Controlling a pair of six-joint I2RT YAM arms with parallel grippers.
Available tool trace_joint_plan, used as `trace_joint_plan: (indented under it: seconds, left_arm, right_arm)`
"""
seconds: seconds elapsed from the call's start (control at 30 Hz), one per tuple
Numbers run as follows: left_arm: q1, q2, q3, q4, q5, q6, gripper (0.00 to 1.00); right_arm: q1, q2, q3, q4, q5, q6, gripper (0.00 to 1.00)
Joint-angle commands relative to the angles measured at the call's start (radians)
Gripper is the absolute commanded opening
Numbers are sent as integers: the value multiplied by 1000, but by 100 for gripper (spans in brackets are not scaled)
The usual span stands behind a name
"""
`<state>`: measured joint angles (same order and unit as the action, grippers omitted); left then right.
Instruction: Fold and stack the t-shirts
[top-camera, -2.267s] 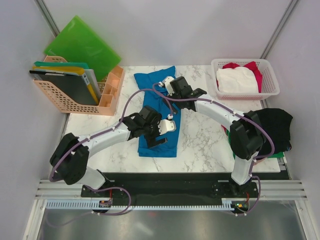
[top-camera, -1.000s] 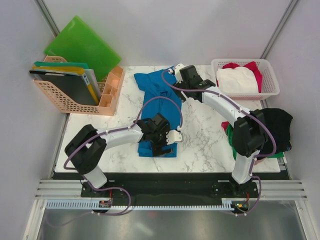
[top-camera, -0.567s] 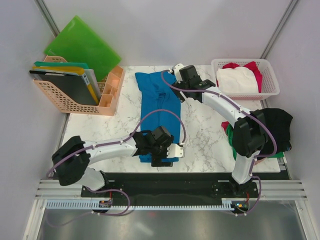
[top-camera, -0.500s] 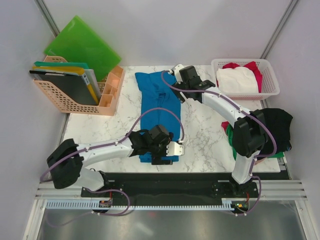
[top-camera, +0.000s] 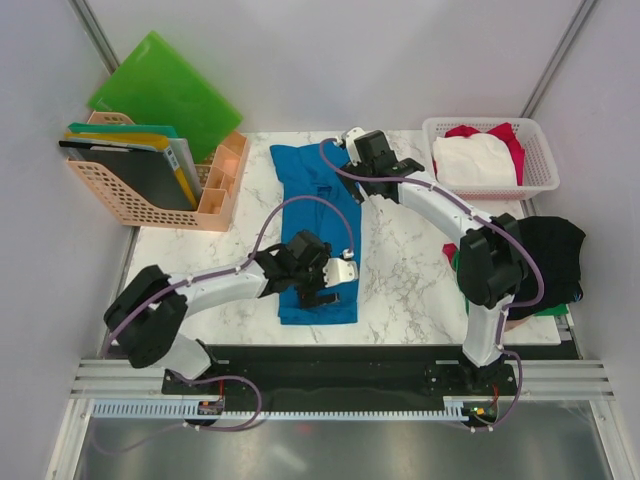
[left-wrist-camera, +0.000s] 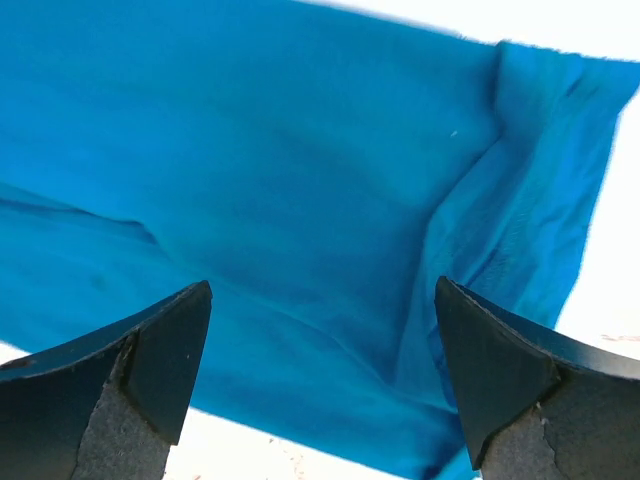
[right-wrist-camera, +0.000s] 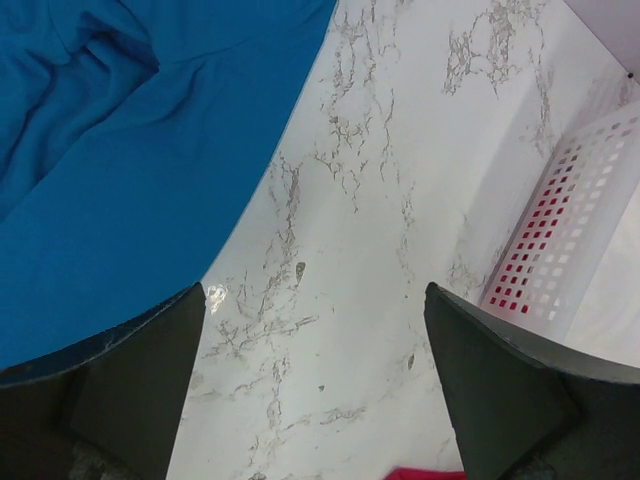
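A bright blue t-shirt (top-camera: 305, 175) (left-wrist-camera: 300, 200) (right-wrist-camera: 120, 180) is laid lengthwise down the middle of the marble table (top-camera: 420, 280), from the far edge to close to the near edge. Some folds and creases are seen in its cloth in the left wrist view. The left gripper (top-camera: 325, 285) (left-wrist-camera: 320, 300) is held over the near part of this shirt, its jaws spread wide with nothing between them (only blue cloth is seen below). The right gripper (top-camera: 378, 172) (right-wrist-camera: 315, 300) is placed at the far right side of the shirt, over bare marble just beside the cloth's edge; its jaws are likewise released and nothing is grasped.

At the far right a white lattice basket (top-camera: 480, 190) (right-wrist-camera: 560, 240) is set, and a white t-shirt (top-camera: 475, 160) and a red t-shirt (top-camera: 512, 140) are kept in it. A black t-shirt (top-camera: 555, 255) is piled at the table's right edge. At the far left a peach file rack (top-camera: 140, 200) is stood, with a green folder (top-camera: 165, 90) leaned against the wall behind it.
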<state>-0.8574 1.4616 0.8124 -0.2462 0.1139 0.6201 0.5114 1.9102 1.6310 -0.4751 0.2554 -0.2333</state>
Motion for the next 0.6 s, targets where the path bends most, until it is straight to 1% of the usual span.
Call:
trace_joint_plan:
  seconds: [0.0,0.1,0.23,0.37,0.57]
  left_arm:
    - [55,78,51,53,82,-2,100]
    - [98,121,85,70,87,15,100]
    - [103,167,113,52,122,10,100]
    - [93,171,117,-33,211,16,100]
    - [40,166,100,-125,237,61,100]
  right_arm:
    - [1,27,58,26,-15,29,98]
    - [1,30,63,33,-12,15,98]
    - [-1,29,58,46,7,-8,98]
    - [-8,21,55,72,44,-21,98]
    - [-19,15,81,78,47,-12,98]
